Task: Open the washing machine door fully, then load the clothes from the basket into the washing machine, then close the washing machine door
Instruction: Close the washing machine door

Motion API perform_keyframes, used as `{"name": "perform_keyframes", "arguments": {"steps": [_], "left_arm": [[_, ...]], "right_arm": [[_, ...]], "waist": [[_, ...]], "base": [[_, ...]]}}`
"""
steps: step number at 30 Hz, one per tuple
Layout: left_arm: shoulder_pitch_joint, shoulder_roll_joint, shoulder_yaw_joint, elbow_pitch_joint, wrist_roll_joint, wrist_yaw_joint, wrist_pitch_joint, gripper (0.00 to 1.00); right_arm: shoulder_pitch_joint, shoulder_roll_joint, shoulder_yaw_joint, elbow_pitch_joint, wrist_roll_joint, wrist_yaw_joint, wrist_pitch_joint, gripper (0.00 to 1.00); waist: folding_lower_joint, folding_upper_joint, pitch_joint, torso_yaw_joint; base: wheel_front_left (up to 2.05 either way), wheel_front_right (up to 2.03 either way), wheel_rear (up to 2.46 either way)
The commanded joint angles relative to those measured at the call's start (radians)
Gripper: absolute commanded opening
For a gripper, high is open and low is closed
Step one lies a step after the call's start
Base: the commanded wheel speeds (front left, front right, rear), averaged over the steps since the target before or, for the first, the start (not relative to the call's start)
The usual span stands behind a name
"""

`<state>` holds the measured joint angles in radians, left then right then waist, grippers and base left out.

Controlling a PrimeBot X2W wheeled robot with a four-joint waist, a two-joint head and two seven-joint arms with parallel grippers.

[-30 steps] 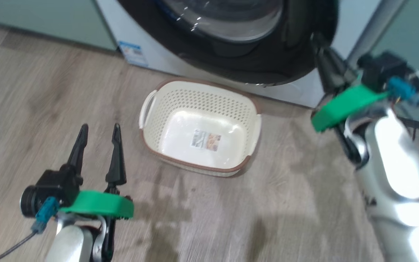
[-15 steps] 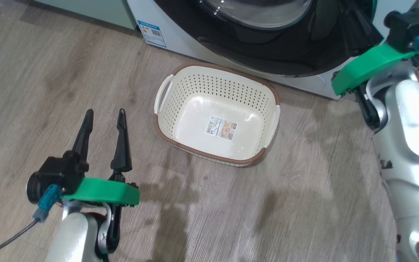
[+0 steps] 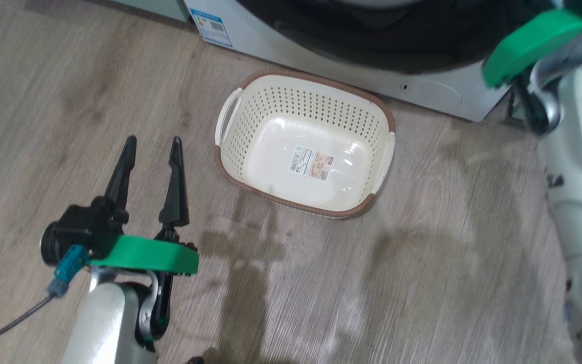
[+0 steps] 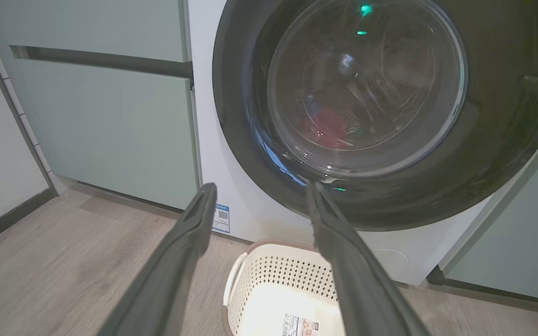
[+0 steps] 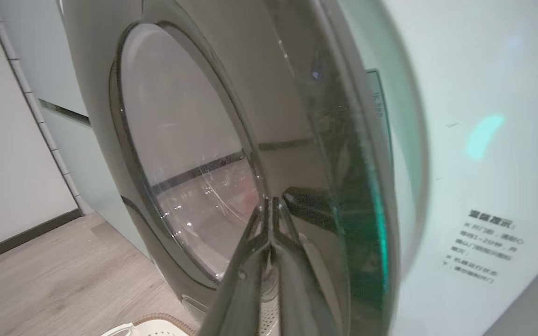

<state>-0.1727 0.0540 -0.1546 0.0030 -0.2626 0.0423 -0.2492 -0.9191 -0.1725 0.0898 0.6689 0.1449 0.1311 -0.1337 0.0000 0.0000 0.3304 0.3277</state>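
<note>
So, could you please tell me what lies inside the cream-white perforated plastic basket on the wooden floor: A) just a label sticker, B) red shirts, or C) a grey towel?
A: the cream-white perforated plastic basket has a bare bottom with just its label sticker on it.

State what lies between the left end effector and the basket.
In the head view, bare wooden floor lies between the left end effector and the basket; nothing else.
</note>
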Motion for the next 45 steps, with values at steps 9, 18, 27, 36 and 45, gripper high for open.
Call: {"name": "perform_keyframes", "arguments": {"steps": [9, 18, 27, 36, 45], "left_arm": [[-0.06, -0.001, 0.024, -0.021, 0.006, -0.018, -0.013, 1.0], [-0.072, -0.003, 0.012, -0.015, -0.012, -0.009, -0.013, 1.0], [-0.072, -0.004, 0.009, -0.002, -0.008, -0.003, -0.013, 1.0], [-0.04, 0.0, 0.039, 0.019, 0.02, -0.015, -0.013, 1.0], [-0.015, 0.029, 0.058, 0.044, 0.03, -0.029, -0.013, 1.0]], "right_arm": [[-0.211, -0.017, -0.017, 0.154, -0.028, 0.0, -0.022, 0.0], [-0.329, -0.032, -0.039, 0.306, -0.063, 0.0, -0.066, 0.0], [-0.324, 0.0, 0.002, 0.365, -0.051, 0.0, -0.104, 0.0], [-0.125, 0.054, 0.109, 0.229, 0.071, 0.0, -0.127, 0.71], [0.186, 0.066, 0.076, -0.064, 0.109, 0.0, -0.128, 1.0]], "waist": [[0.0, 0.0, 0.039, 0.019], [0.0, 0.0, 0.051, 0.029], [0.0, 0.0, 0.024, 0.011], [0.0, 0.0, -0.055, -0.079], [0.0, 0.0, -0.123, -0.187]], "base": [[0.0, 0.0, 0.0], [0.0, 0.0, 0.0], [0.0, 0.0, 0.0], [0.0, 0.0, 0.0], [0.0, 0.0, 0.0]]}}
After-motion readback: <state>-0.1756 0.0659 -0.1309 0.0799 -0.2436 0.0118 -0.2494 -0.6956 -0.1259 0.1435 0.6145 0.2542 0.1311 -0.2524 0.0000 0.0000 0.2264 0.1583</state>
